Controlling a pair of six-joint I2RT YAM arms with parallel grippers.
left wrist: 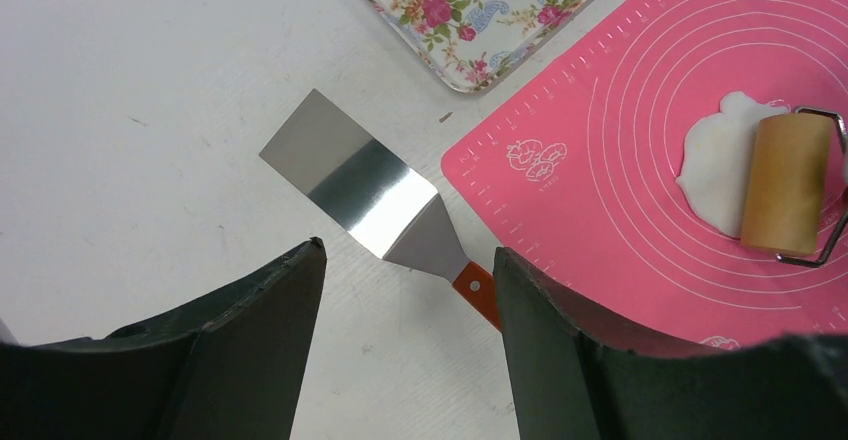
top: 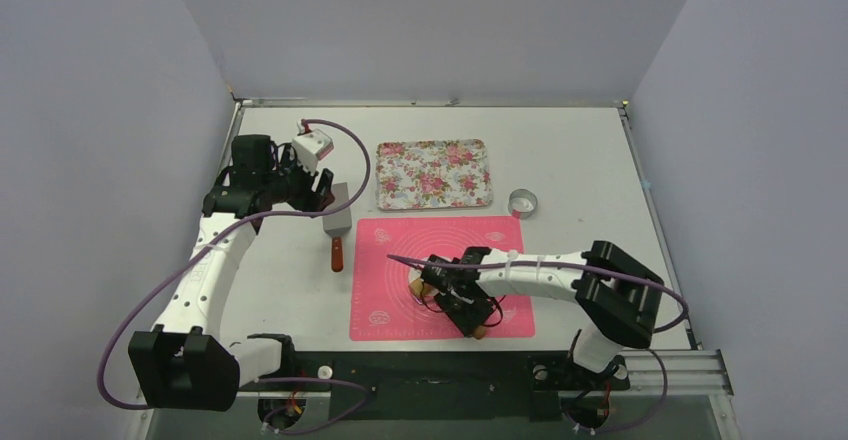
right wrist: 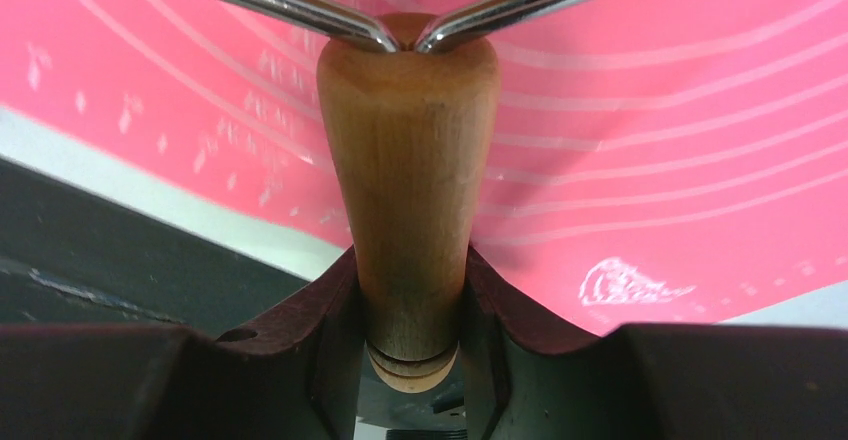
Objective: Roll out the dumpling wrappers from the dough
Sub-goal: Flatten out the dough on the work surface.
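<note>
The dough (left wrist: 712, 165) is a flattened white patch on the pink mat (left wrist: 600, 160); the top view shows it as a pale spot (top: 414, 278) at the mat's left. A wooden roller (left wrist: 787, 182) rests on its right part. My right gripper (right wrist: 412, 295) is shut on the roller's wooden handle (right wrist: 410, 170), low over the mat (top: 400, 240) in the top view (top: 463, 305). My left gripper (left wrist: 407, 250) hangs open over bare table above a metal spatula (left wrist: 360, 185), holding nothing. No dumpling wrappers are in view.
The spatula (top: 338, 226), with an orange handle, lies just left of the mat. A floral tray (top: 433, 173) sits behind the mat, and a metal ring cutter (top: 523, 202) stands to the tray's right. Grey walls close in the table.
</note>
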